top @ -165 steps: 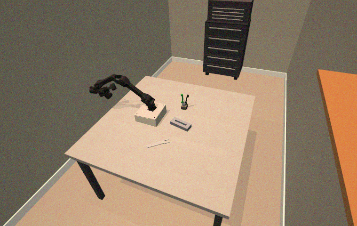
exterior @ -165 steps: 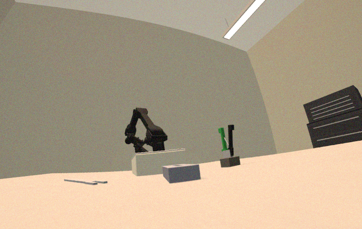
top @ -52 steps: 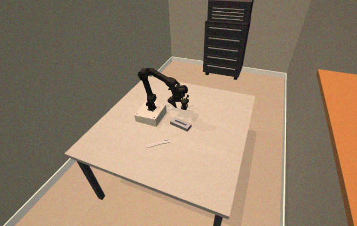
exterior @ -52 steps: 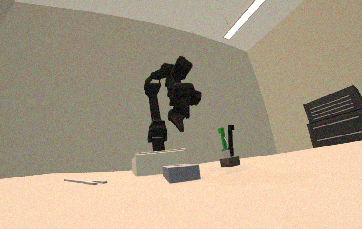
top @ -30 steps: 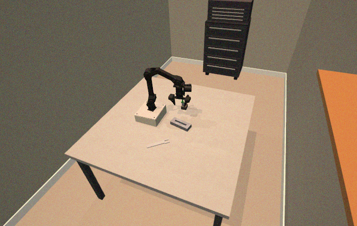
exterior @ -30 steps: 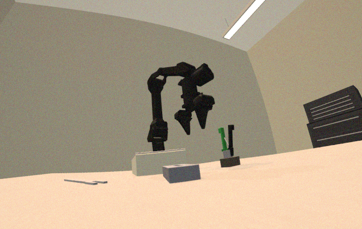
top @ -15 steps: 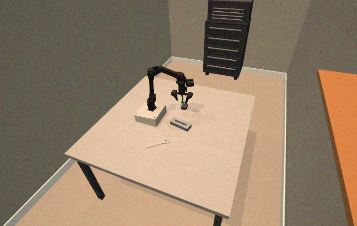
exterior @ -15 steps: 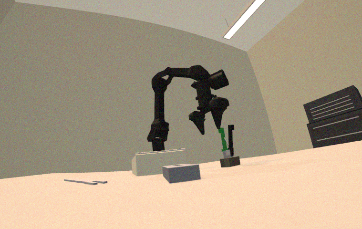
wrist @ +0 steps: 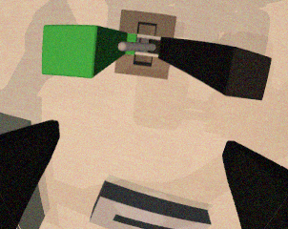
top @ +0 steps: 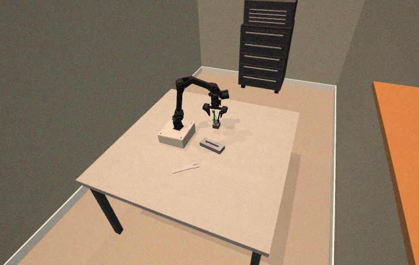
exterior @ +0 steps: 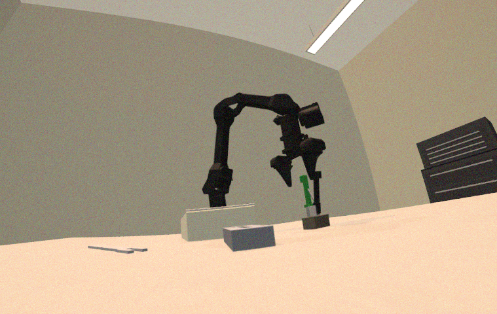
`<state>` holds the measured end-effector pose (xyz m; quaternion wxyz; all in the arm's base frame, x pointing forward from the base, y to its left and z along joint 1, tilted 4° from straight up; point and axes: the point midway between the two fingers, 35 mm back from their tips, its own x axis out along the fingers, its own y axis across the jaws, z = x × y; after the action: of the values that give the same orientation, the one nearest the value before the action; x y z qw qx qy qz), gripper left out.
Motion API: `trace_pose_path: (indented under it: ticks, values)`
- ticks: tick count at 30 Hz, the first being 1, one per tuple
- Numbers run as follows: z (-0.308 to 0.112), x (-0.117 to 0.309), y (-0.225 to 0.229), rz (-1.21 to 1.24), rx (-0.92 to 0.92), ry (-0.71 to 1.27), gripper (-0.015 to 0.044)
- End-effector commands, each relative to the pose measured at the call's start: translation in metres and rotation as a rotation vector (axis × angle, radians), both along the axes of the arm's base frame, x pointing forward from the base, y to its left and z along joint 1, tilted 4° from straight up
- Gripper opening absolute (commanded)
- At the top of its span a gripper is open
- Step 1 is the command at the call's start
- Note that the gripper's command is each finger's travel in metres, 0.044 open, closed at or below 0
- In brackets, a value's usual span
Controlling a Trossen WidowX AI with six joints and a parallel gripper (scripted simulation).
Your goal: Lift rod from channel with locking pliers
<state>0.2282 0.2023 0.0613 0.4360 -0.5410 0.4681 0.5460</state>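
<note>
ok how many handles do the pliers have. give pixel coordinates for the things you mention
2: a green handle (top: 213, 115) (exterior: 306, 190) (wrist: 69, 51) and a black handle (top: 219, 116) (exterior: 317, 190) (wrist: 249, 72), both standing up from the small dark holder (top: 216, 126) (exterior: 315, 222) (wrist: 127, 69), spread apart.

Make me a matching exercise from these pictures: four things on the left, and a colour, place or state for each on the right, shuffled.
1. Pliers
2. Fingers
3. Channel block
4. Drawer cabinet

A. spread apart, holding nothing
B. beyond the table, near a wall
C. grey, slotted along its top
D. upright in the holster

Pairs: 1-D, 2-A, 3-C, 4-B
</note>
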Motion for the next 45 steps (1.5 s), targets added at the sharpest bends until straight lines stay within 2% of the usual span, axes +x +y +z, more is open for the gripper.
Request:
trace_pose_path:
  ticks: [1,11,45]
  values:
    - [0.000,0.001,0.005,-0.005,0.004,-0.001,0.0440]
    - [-0.001,-0.006,0.043,-0.005,0.008,0.000,0.0440]
    - [-0.031,-0.007,0.042,-0.005,0.007,0.000,0.0437]
